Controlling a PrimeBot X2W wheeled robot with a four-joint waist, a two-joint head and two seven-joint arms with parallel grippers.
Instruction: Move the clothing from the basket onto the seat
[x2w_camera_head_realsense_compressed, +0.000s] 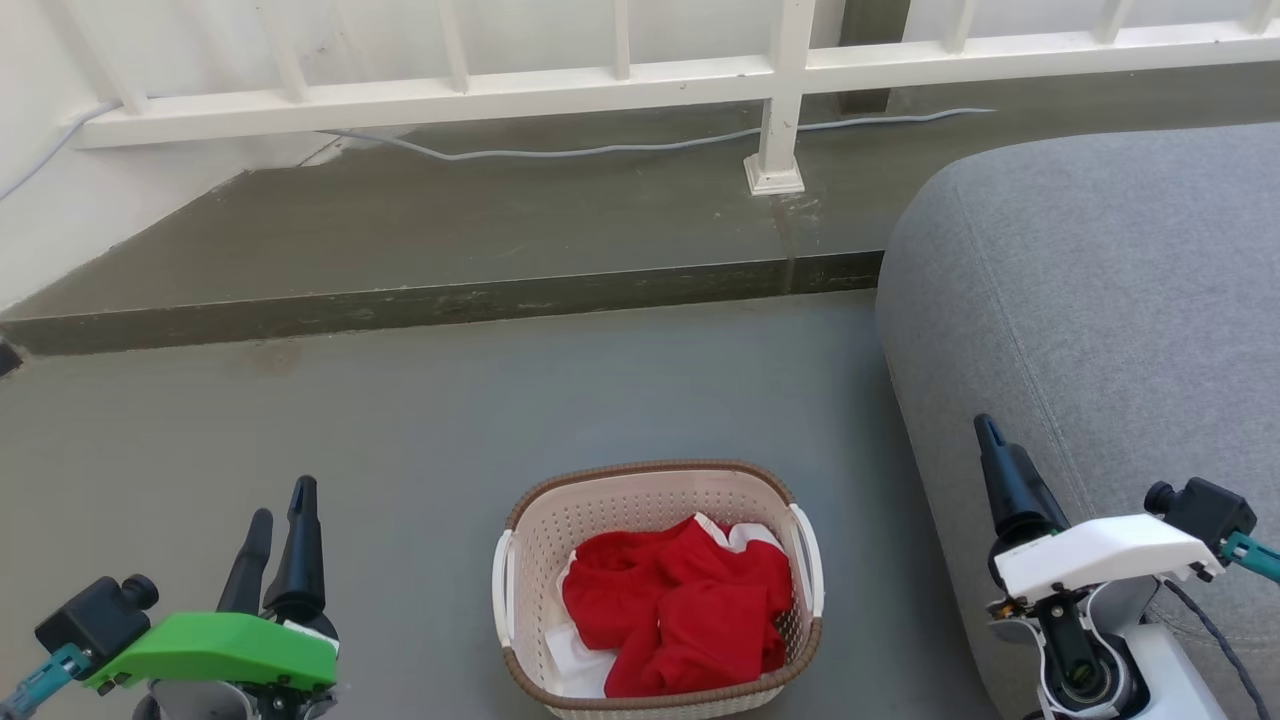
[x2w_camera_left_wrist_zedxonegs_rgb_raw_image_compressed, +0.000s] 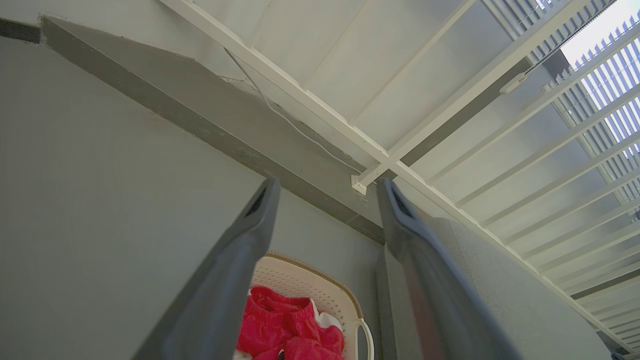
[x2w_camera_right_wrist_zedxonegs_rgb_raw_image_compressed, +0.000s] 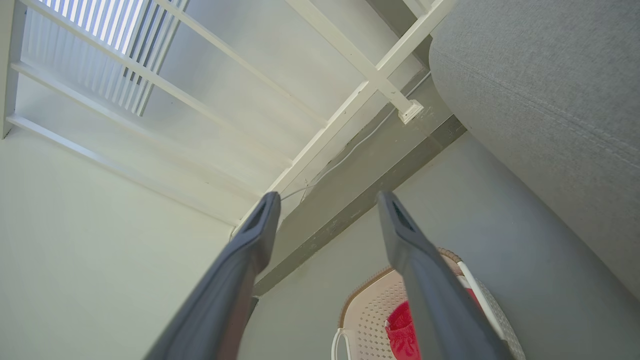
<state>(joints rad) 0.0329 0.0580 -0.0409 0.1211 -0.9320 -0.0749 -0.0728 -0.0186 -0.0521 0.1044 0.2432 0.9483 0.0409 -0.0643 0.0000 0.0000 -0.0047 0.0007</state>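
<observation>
Head view, basket: you have the laundry basket (x2w_camera_head_realsense_compressed: 650, 467) standing upright on the grey floor (x2w_camera_head_realsense_compressed: 400, 420), between your two arms and well short of the raised step (x2w_camera_head_realsense_compressed: 450, 300) at the floor's far edge.
Clothing: red garments with white panels (x2w_camera_head_realsense_compressed: 680, 600) lie crumpled in the basket, below its brown rim; white fabric shows at the near left and far right of the heap.
Seat: the grey upholstered seat (x2w_camera_head_realsense_compressed: 1100, 300) is on your right of the basket, its rounded side near the basket's right handle (x2w_camera_head_realsense_compressed: 808, 555), with a strip of floor between them. A stitched seam runs across its top.
Left gripper: the left gripper (x2w_camera_left_wrist_zedxonegs_rgb_raw_image_compressed: 328, 182), with the green housing, is high over the floor on your left, apart from the basket. In the left wrist view its fingers (x2w_camera_left_wrist_zedxonegs_rgb_raw_image_compressed: 240, 250) stand apart with nothing between them; basket and clothing show low in the gap.
Right gripper: the right gripper (x2w_camera_right_wrist_zedxonegs_rgb_raw_image_compressed: 327, 197), with the white housing, is in front of the seat's side. In the right wrist view the fingers are spread and hold nothing.
Background: a white railing (x2w_camera_head_realsense_compressed: 450, 95) stands on the step, and a pale cable (x2w_camera_head_realsense_compressed: 600, 150) runs along its foot.
</observation>
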